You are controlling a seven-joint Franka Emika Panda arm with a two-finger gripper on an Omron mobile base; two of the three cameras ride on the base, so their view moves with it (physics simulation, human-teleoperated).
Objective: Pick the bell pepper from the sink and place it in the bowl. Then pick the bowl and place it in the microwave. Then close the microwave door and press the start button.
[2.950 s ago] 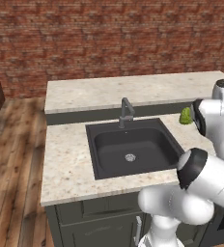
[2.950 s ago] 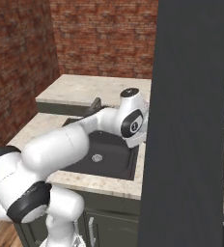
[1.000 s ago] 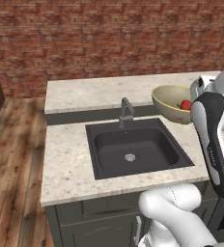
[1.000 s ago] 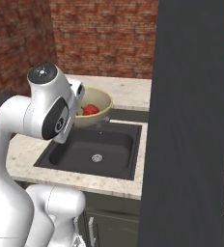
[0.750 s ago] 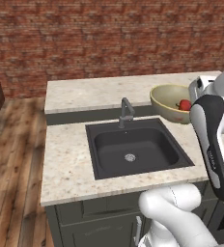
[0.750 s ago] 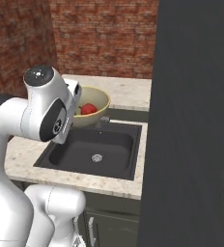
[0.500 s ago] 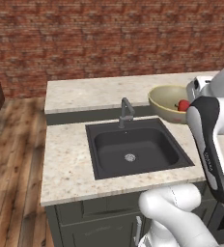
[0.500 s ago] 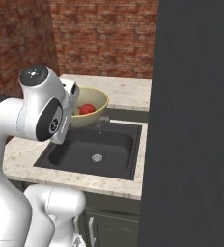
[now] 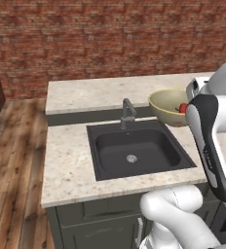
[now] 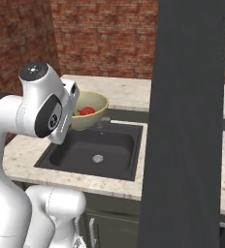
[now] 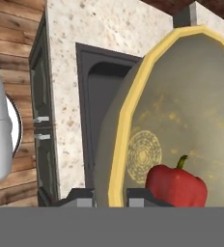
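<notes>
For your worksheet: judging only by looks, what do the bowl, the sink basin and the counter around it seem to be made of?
Bowl: seemingly glazed ceramic; smooth olive-tan outside, yellow rim, faintly mottled inside.
Sink: matte dark grey, perhaps composite or coated metal; no shine except the silver drain.
Counter: speckled beige stone, likely granite or a laminate imitation.

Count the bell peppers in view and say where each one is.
1. The bell pepper lies inside the bowl, which is lifted above the sink. Others may be hidden behind the arm.
</notes>
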